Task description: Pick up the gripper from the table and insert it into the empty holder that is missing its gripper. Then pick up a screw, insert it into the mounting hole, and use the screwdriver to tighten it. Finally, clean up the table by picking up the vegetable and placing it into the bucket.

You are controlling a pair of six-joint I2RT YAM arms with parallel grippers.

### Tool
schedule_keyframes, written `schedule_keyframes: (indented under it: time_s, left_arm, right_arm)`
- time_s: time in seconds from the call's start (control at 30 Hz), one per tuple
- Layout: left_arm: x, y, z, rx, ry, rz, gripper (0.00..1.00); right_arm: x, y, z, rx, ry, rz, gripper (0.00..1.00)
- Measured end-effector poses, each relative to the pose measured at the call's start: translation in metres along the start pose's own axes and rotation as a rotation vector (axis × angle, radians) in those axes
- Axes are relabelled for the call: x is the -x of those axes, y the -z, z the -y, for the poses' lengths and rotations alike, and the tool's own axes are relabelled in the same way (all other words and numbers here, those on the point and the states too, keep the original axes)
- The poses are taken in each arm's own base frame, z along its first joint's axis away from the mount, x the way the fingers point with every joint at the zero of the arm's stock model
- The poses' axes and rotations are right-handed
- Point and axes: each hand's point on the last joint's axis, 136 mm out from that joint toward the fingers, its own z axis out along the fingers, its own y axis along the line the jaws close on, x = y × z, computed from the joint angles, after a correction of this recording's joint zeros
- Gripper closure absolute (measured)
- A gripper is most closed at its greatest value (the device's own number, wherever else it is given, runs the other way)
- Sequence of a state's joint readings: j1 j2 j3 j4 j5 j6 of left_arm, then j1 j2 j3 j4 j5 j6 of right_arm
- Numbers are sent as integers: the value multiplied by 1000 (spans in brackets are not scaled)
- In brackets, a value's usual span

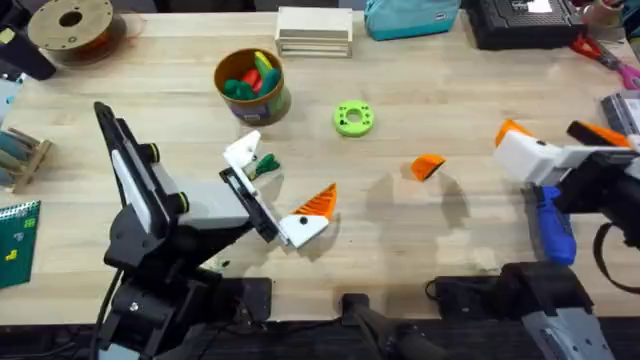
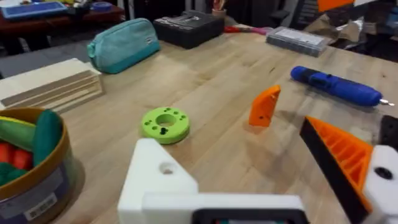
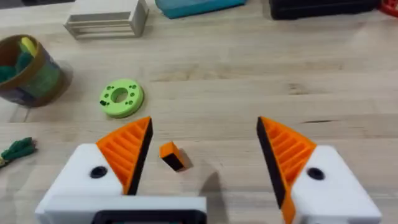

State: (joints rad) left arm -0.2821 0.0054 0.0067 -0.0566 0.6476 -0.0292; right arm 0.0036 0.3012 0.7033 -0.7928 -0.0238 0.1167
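The loose orange piece lies on the table's middle right. My left gripper is open and empty. One of its fingers is the bare white holder; the other carries an orange wedge. My right gripper hovers open to the right of the loose piece, and both its fingers carry orange wedges. The blue screwdriver lies under the right arm. The green vegetable lies beside the holder. The yellow-orange bucket stands behind it.
A green ring-shaped disc sits right of the bucket, which holds coloured toy pieces. A stack of wooden boards, a teal pouch and a black case line the far edge. The loose orange piece lies between the two grippers.
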Motion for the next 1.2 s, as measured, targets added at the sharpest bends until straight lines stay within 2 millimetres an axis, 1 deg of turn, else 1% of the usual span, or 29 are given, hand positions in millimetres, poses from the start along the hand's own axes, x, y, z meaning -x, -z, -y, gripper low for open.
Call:
schedule_keyframes:
  time_s: [0.1,0.2,0.4,0.57,0.63,0.77,0.8,1.07,1.13,1.2]
  left_arm:
    - [0,0,4,-22,19,-1,14]
    - [0,0,6,-35,66,-3,15]
    - [-1,1,13,-77,150,-12,14]
    - [-2,1,19,-112,169,-18,14]
    - [-2,1,21,-119,168,-19,14]
    - [-2,2,24,-138,162,-22,14]
    - [-3,2,26,-150,160,-24,14]
    - [-3,3,30,-174,159,-28,14]
    - [-3,3,30,-176,158,-28,14]
    - [-3,3,31,-177,158,-28,14]
  right_arm:
    - [-3,-2,0,0,-5,-17,12]
    - [-4,-7,-5,27,14,-41,12]
    - [-11,-13,-13,78,93,-158,12]
    - [-6,-12,-26,151,182,-241,12]
    - [-9,-13,-31,180,217,-290,12]
    - [-24,-22,-36,224,263,-422,12]
    - [-36,-32,-41,254,285,-506,12]
    - [-63,-48,-58,342,391,-661,12]
    - [-69,-55,-59,341,412,-696,12]
    - [-73,-62,-55,320,428,-726,11]
